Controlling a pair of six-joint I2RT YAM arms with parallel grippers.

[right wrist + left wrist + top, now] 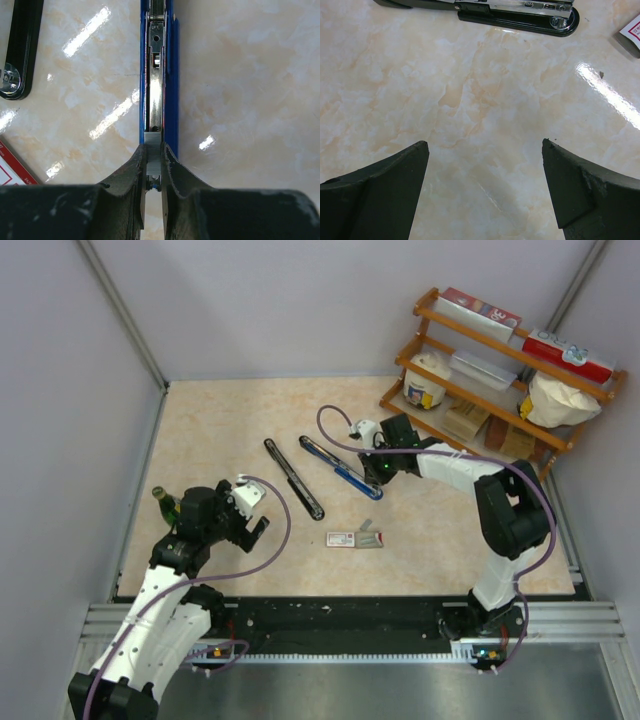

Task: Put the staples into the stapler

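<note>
Staplers: 2, one black point(293, 478) and one blue point(341, 468). White staple box point(341, 538) with red print: 1. Staple strip point(153, 162) pinched in the right gripper point(154, 147): 1. Loose grey strips point(370, 538) beside the box: at least 1; exact number not resolvable. Wooden rack point(500, 346): 1, with three tiers. Green bottle point(160, 500): 1. Robot arms: 2.

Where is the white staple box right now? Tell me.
In the top view the white staple box lies flat on the table, near the middle of its front edge, just right of the black stapler's near end.
</note>
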